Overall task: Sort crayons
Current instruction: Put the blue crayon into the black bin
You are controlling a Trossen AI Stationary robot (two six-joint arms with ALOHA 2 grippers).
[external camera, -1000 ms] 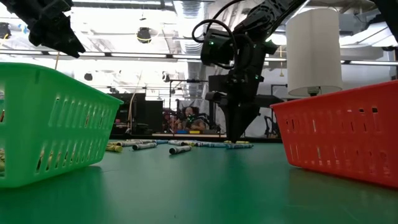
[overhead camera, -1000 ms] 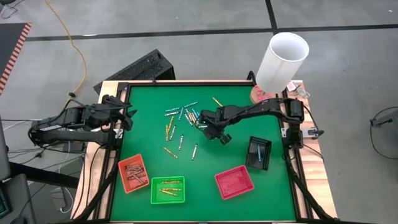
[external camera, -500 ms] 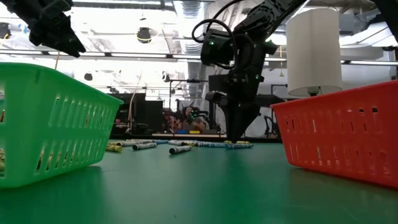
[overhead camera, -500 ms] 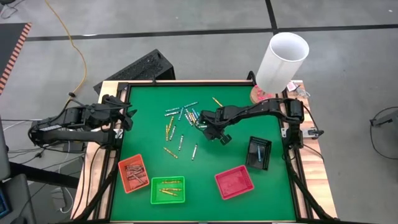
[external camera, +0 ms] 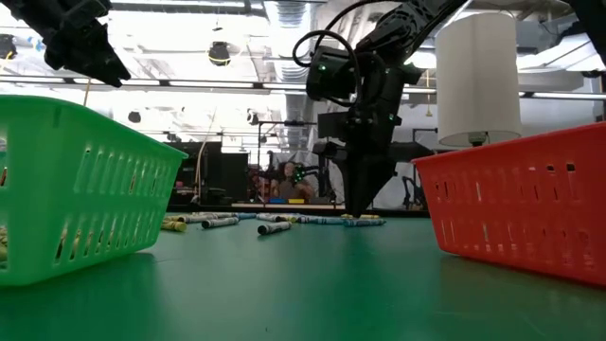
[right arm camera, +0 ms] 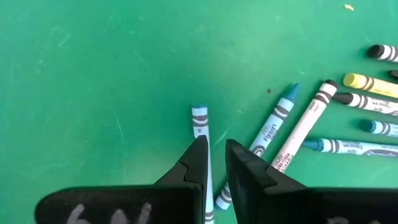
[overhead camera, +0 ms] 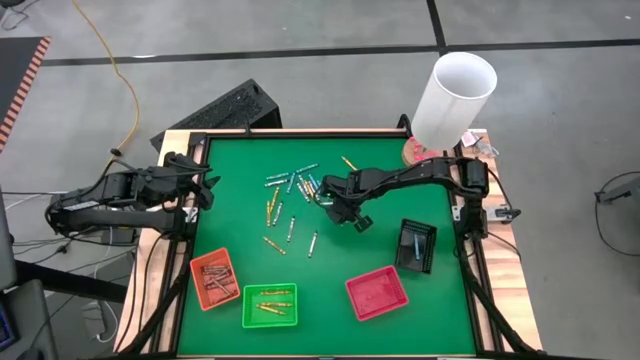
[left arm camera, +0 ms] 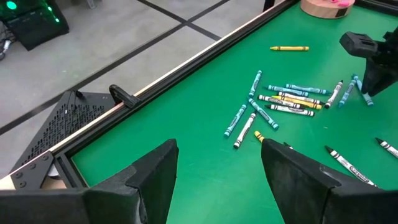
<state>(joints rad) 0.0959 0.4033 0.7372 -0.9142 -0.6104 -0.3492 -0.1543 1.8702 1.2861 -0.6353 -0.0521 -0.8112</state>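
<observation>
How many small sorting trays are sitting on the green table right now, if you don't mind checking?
4, all along the near side of the table: the orange tray nearest the left arm, the green tray next to it, the red tray further along, and the black tray on the right arm's side.

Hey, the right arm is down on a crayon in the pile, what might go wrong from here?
The right gripper is still open over a light blue crayon near one end, so it may swing or slip when lifted. Another blue crayon lies right beside the fingers and may get nudged or dragged along. The black tray sits close to the red tray, so a loose drop might land in the wrong one.
</observation>
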